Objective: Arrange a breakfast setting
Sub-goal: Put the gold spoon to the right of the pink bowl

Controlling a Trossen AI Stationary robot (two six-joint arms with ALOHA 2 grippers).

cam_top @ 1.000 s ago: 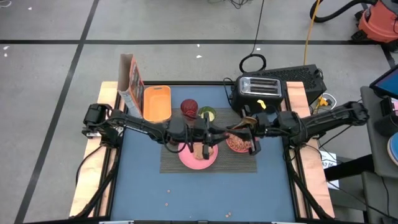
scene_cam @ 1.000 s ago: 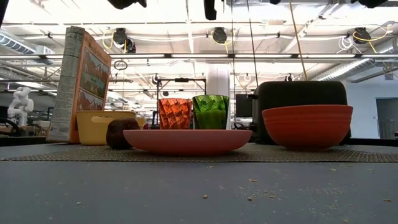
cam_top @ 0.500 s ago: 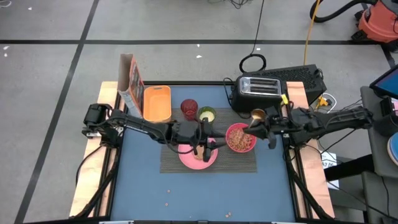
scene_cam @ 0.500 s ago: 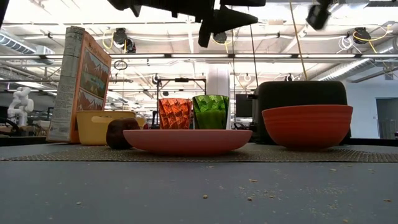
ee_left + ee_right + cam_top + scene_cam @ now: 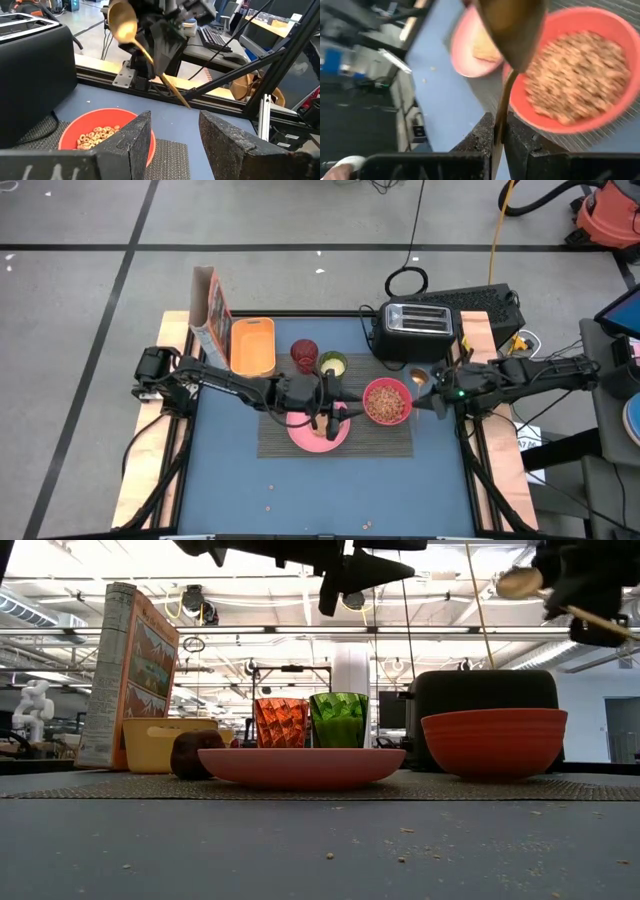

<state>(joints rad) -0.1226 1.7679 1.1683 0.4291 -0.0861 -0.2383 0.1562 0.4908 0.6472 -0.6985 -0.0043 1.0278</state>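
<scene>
Gold-coloured metal spoon (image 5: 424, 378) in its clenched fingers, the right gripper (image 5: 447, 394) is now hanging past the placemat's (image 5: 390, 442) right edge, having swung out from over the pink-red bowl (image 5: 386, 401) — cereal is lying in the bowl, so we are judging the serving step done. The left gripper (image 5: 330, 412) has parted its fingers over the pink plate (image 5: 318, 434), where the toast (image 5: 482, 49) is resting; from above the arm is hiding it, so we are inferring a release. The red tumbler (image 5: 281, 722) and green cup (image 5: 338, 720) are standing along the mat's back edge, the dark-red fruit by the plate's left side. Toaster (image 5: 416, 325) and bench rail are crowding the right arm — the front of the bench is offering open room.
</scene>
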